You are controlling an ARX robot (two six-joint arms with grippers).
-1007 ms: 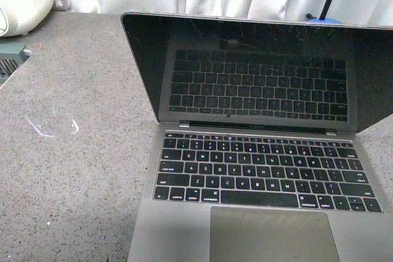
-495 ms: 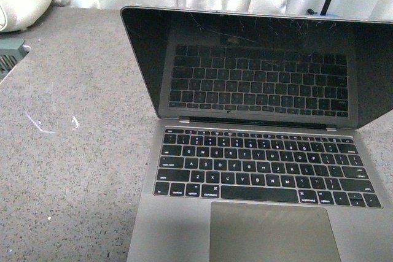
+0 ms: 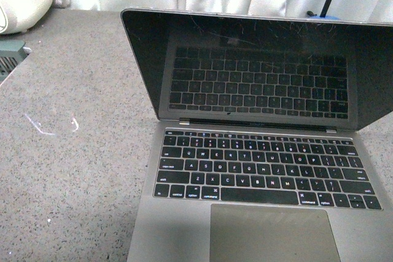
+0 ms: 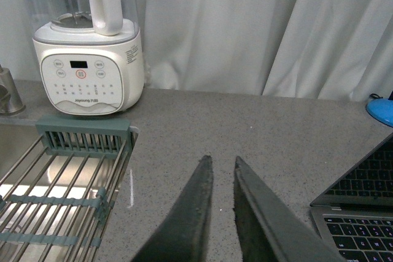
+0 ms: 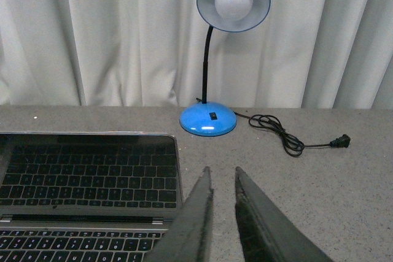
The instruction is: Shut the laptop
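Laptop (image 3: 258, 176) open on the tabletop (image 3: 73, 90); our left hand (image 4: 222, 159) and right hand (image 5: 222, 170), both pressed nearly together and empty, should ease its lid (image 3: 258, 69) down from the top edge.

Front view: from my chest, close over the laptop (image 3: 258, 170), tilted down, facing far.
Left wrist view: over my left gripper (image 4: 222, 165), facing the far curtain (image 4: 258, 29).
Right wrist view: likewise, over my right gripper (image 5: 222, 175).
Shared by all three: laptop, curtain.
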